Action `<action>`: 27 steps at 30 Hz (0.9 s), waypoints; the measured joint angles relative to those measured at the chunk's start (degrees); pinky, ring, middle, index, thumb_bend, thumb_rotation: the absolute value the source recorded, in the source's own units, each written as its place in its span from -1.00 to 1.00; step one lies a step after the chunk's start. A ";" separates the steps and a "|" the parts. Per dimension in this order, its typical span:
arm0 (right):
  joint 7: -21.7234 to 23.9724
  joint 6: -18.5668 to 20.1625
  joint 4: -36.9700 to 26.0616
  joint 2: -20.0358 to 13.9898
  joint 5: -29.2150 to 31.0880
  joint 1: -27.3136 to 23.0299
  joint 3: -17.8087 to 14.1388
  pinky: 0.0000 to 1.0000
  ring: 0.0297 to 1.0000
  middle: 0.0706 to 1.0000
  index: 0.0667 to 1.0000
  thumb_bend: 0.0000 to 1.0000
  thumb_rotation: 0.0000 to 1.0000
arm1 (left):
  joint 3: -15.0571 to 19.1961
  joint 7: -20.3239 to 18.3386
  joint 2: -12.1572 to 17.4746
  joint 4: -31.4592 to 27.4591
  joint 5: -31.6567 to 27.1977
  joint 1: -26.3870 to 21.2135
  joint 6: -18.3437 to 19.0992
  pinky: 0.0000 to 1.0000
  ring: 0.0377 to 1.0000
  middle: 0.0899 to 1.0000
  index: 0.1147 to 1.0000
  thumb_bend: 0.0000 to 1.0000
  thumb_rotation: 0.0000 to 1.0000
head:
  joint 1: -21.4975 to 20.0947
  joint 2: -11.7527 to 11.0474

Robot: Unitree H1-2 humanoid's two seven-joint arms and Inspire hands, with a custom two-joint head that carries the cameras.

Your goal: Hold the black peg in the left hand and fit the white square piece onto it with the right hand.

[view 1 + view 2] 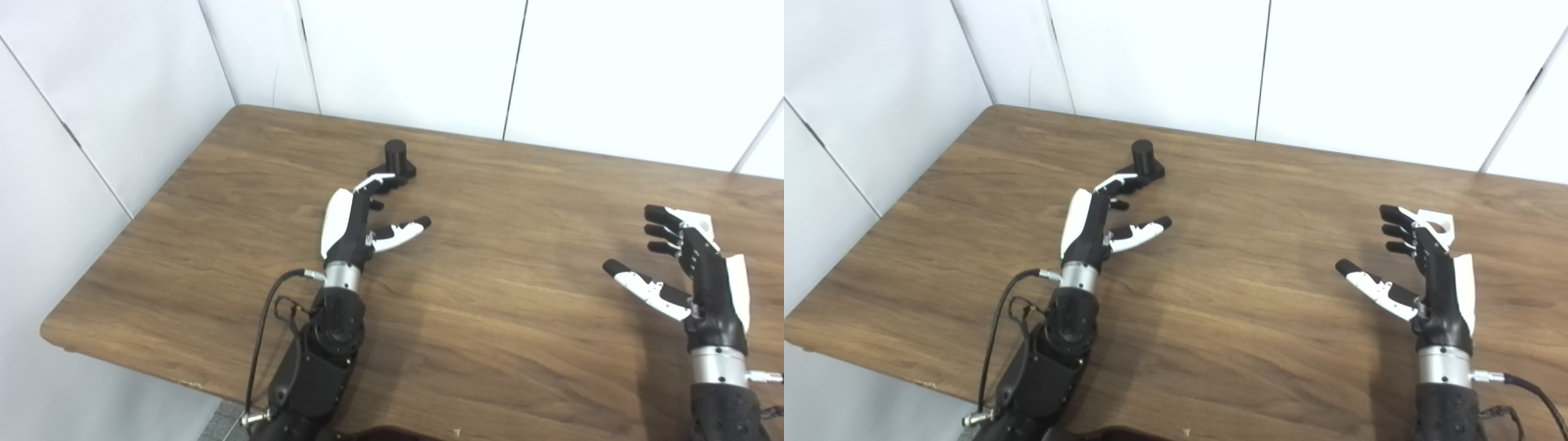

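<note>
Left hand (355,220), fingers spread, reaches beside the black peg (395,160) at upper centre; right hand (1427,269), also released, is beside the white square piece (1438,223) on the bench (490,306).

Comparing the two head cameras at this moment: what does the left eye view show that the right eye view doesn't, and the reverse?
Only the left eye view: more wall and gap beyond the table's left edge.

Only the right eye view: more of the white square piece and its hole, behind the right hand's fingers, plus more table to that hand's right.

Both: the black peg upright on its base, the left hand open with fingertips at the base, and the right hand open beside the white piece.
</note>
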 measured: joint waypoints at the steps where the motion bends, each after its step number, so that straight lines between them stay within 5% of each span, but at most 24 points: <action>1: 0.01 0.00 0.09 -0.08 0.00 -0.14 -0.14 0.37 0.49 0.53 0.46 0.46 -0.56 | 0.07 0.24 0.52 0.47 0.33 -0.51 0.23 0.32 0.54 0.49 0.26 0.46 -0.54 | 0.00 0.00; 8: -0.02 0.01 0.64 -2.07 -0.12 -0.68 -0.73 0.37 0.48 0.52 0.46 0.47 -0.55 | 0.23 0.56 1.96 0.48 2.78 -1.84 3.23 0.49 0.70 0.63 0.35 0.49 -0.40 | -0.44 -0.09; 16: -0.02 -0.43 1.18 -2.08 -0.10 -0.91 -0.69 0.39 0.50 0.53 0.46 0.46 -0.56 | 0.25 0.78 3.81 0.57 4.79 -4.70 6.46 0.98 0.92 0.80 0.40 0.57 -0.24 | -0.44 -0.18; 27: -0.17 -0.59 1.46 -2.06 -0.13 -1.11 -0.61 0.37 0.49 0.53 0.46 0.46 -0.56 | -1.63 0.77 5.82 1.39 9.11 -6.17 9.22 1.00 1.00 0.98 0.48 0.71 -0.09 | -1.14 -0.35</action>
